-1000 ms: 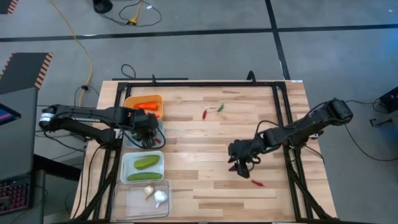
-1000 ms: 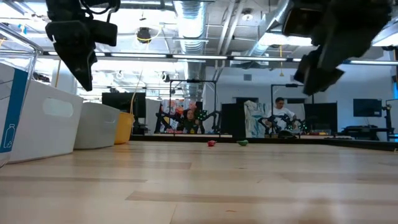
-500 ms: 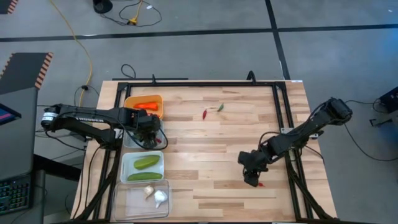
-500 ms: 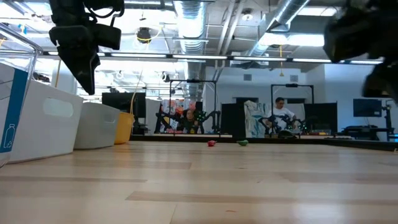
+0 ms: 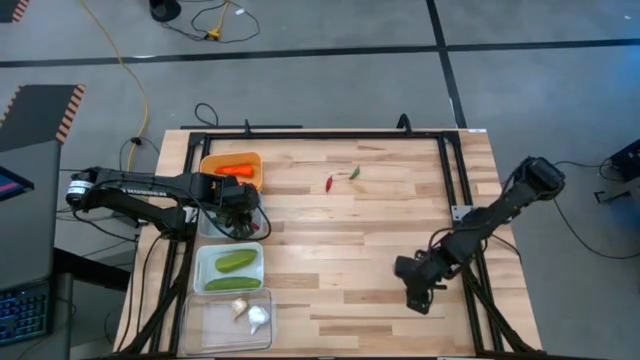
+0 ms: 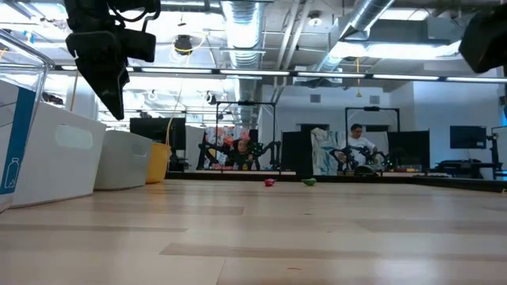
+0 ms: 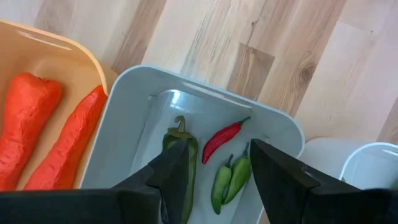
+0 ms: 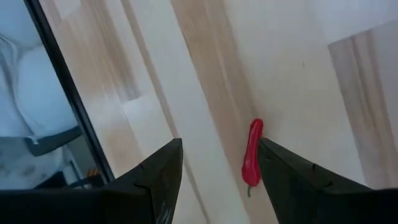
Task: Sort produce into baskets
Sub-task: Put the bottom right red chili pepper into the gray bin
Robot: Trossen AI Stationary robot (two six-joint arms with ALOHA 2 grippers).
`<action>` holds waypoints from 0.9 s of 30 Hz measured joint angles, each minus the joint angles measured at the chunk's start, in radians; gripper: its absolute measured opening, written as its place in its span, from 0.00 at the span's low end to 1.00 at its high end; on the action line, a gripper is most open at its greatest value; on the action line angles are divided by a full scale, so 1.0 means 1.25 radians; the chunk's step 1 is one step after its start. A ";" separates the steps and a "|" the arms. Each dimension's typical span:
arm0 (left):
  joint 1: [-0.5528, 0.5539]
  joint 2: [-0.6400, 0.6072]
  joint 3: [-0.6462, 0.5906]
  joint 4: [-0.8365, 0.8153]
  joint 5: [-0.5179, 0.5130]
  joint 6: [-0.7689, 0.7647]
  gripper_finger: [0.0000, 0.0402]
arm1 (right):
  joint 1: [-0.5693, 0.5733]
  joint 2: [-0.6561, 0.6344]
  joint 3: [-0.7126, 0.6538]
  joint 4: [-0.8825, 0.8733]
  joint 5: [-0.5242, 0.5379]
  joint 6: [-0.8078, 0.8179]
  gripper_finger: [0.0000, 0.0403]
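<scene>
Right gripper (image 5: pixel 418 300) sits low over the table's near right part, fingers spread, nothing between them. In its wrist view we see a red chili (image 8: pixel 252 160) lying on bare wood in the gap between the two fingers, touching neither. From above this chili is hidden under the gripper.

Left gripper (image 5: pixel 240 218) hangs over the grey bin (image 7: pixel 127 124) on the table's left side, fingers apart and empty. We can make out only part of the grey bin's wall from above, as the arm covers the rest.

Table (image 5: pixel 330 260): pale wood planks, with a black frame (image 5: pixel 455 175) running around its far and side edges. The right arm crosses the frame's right rail.

Bins stand in a column along the left edge. Orange bin (image 5: pixel 232 160) is farthest back, holding two carrots (image 7: pixel 37 134) side by side. Next is the grey bin, holding a second red chili (image 7: pixel 221 138) and green chilies (image 7: pixel 231 179). The white bin (image 5: pixel 228 272) holds two cucumbers (image 5: pixel 235 261). The clear bin (image 5: pixel 226 320) is nearest, with garlic (image 5: pixel 258 318) inside.

Loose on the wood at far centre, well apart from both grippers: one small red pepper (image 5: pixel 328 183) and one small green pepper (image 5: pixel 354 173), near each other. Nothing lies between them and either arm.

In the low view a person shows in the room far behind the table.
</scene>
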 joint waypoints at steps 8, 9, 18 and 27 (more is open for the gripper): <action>0.000 0.000 0.000 0.000 0.000 0.000 0.39 | 0.053 0.070 0.000 -0.016 0.042 -0.001 0.58; 0.000 0.000 0.000 0.000 0.000 0.000 0.39 | 0.059 0.086 0.000 -0.016 0.040 -0.001 0.58; 0.000 0.000 0.000 0.003 0.000 0.000 0.39 | 0.072 0.179 0.004 -0.012 0.023 -0.002 0.53; 0.000 0.000 0.000 0.044 0.000 0.000 0.39 | 0.059 0.163 0.000 -0.025 0.023 -0.002 0.24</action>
